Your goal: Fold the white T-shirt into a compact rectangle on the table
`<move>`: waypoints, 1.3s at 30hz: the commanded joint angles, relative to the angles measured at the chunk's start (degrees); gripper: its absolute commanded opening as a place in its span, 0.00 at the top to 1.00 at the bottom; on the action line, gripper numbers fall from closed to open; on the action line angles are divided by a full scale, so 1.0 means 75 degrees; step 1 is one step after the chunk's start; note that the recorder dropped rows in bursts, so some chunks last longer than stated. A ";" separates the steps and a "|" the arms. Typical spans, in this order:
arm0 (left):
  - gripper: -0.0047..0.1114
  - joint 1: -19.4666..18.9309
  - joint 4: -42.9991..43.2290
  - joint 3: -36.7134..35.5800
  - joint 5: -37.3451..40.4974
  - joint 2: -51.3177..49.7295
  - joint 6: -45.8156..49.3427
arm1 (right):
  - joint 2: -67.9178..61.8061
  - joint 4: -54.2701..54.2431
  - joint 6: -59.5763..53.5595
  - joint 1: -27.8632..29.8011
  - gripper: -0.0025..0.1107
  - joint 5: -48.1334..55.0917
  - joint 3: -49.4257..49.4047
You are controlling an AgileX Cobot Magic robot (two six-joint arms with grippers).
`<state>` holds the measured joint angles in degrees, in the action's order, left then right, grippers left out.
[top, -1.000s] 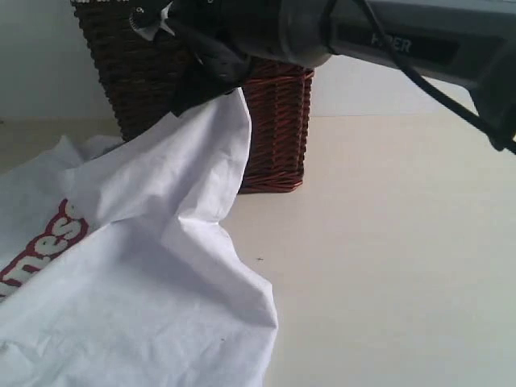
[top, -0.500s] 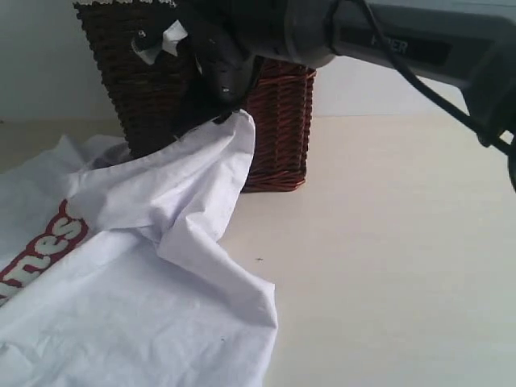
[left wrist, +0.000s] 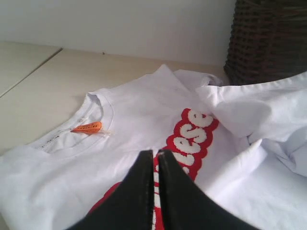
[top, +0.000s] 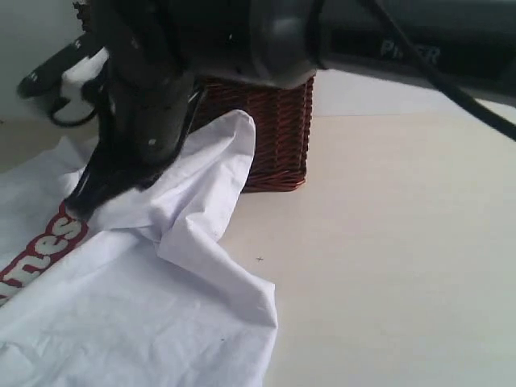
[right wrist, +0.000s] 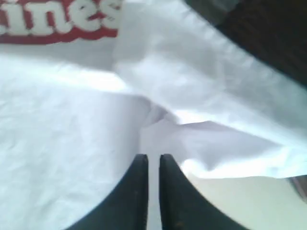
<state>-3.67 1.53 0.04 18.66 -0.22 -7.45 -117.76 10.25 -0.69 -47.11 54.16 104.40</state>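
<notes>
The white T-shirt (top: 161, 306) lies rumpled on the table (top: 387, 242), at the left of the exterior view. One flap is folded over, and its edge leans against the basket. Red lettering (top: 40, 250) peeks out beside the fold. My right gripper (top: 81, 205) hangs just over the folded flap, its fingers nearly together with nothing between them (right wrist: 153, 157). In the left wrist view my left gripper (left wrist: 156, 152) is shut and empty above the lettering (left wrist: 192, 139). The collar's orange tag (left wrist: 87, 127) lies beyond it.
A dark brown wicker basket (top: 278, 129) stands at the back of the table, right behind the shirt's raised fold. The right arm's big dark body (top: 266, 36) crosses the top of the exterior view. Bare table stretches to the right.
My right gripper let go of the shirt corner it held up by the basket and swung down and left over the shirt. The flap dropped and settled.
</notes>
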 commanded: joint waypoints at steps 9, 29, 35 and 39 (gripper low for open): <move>0.90 0.0052 -0.0052 -0.0005 -0.0029 0.0030 -0.0036 | 0.0032 -0.0489 0.0729 -0.0297 0.98 -0.1829 -0.3613; 0.90 0.0052 -0.0052 -0.0005 -0.0029 0.0030 -0.0036 | 0.1357 -0.2084 0.0380 -0.1872 0.98 -0.2662 -0.6506; 0.90 0.0052 -0.0052 -0.0005 -0.0029 0.0030 -0.0036 | 0.2212 -0.1251 0.0793 -0.1988 0.98 -0.2510 -0.6506; 0.90 0.0052 -0.0052 -0.0005 -0.0029 0.0030 -0.0036 | 0.2833 0.1236 0.2710 -0.1964 0.98 -0.2582 -0.6506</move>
<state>-3.67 1.44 0.04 18.66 -0.22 -7.45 -99.75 7.02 10.41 -61.96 35.19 55.66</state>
